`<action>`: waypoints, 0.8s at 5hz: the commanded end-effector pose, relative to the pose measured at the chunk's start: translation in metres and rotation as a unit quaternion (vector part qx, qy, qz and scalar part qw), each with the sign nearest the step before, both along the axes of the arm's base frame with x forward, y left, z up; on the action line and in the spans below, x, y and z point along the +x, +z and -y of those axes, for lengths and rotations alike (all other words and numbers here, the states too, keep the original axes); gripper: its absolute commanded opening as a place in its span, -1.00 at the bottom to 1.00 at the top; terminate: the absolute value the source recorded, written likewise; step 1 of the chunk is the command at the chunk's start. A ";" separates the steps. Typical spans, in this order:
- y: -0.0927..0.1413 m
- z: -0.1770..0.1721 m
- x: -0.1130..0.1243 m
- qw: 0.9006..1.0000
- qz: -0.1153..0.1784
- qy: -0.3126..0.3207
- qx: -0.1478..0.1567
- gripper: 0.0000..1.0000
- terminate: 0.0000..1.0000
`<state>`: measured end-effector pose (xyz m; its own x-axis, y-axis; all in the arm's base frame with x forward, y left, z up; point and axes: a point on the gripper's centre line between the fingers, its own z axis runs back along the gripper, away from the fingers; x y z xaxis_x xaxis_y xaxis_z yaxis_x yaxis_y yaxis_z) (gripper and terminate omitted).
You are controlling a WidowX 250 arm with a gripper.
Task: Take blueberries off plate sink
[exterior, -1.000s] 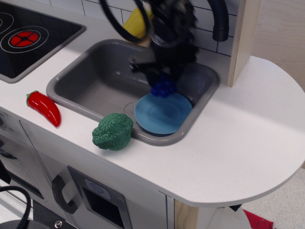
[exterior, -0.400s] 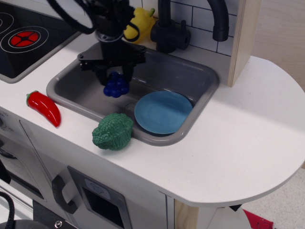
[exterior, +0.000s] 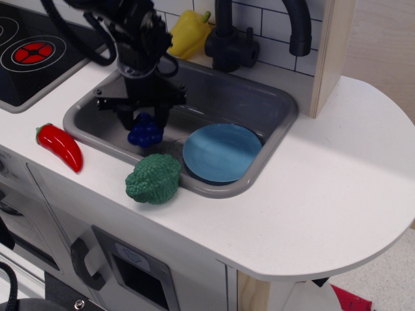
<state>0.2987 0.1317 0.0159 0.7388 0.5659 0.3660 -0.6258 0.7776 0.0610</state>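
The dark blue blueberries (exterior: 144, 131) hang low over the left front part of the grey sink (exterior: 272, 103), held between the black fingers of my gripper (exterior: 142, 123), which is shut on them. The light blue plate (exterior: 222, 152) lies bare in the sink's right front corner, to the right of the berries and apart from them. I cannot tell whether the berries touch the sink floor.
A green broccoli (exterior: 154, 178) sits on the white counter at the sink's front rim. A red pepper (exterior: 61, 146) lies to the left. A yellow pepper (exterior: 190, 34) and a black faucet (exterior: 233, 39) stand behind the sink. The black stovetop (exterior: 32, 52) is at far left.
My gripper has carried the blueberries from above the plate's back edge leftward and down into the sink's left front part. The plate has stayed in place.
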 end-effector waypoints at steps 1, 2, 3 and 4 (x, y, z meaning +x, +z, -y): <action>0.035 -0.012 0.012 0.999 0.023 0.017 0.016 1.00 -1.00; 0.051 -0.011 0.017 0.999 0.034 0.022 0.009 1.00 -1.00; 0.074 -0.007 0.020 0.999 0.037 0.025 -0.010 1.00 -1.00; 0.093 -0.004 0.020 0.998 0.055 0.008 -0.017 1.00 -1.00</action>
<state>0.3111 0.1288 0.0843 0.7138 0.6000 0.3613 -0.6401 0.7682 -0.0112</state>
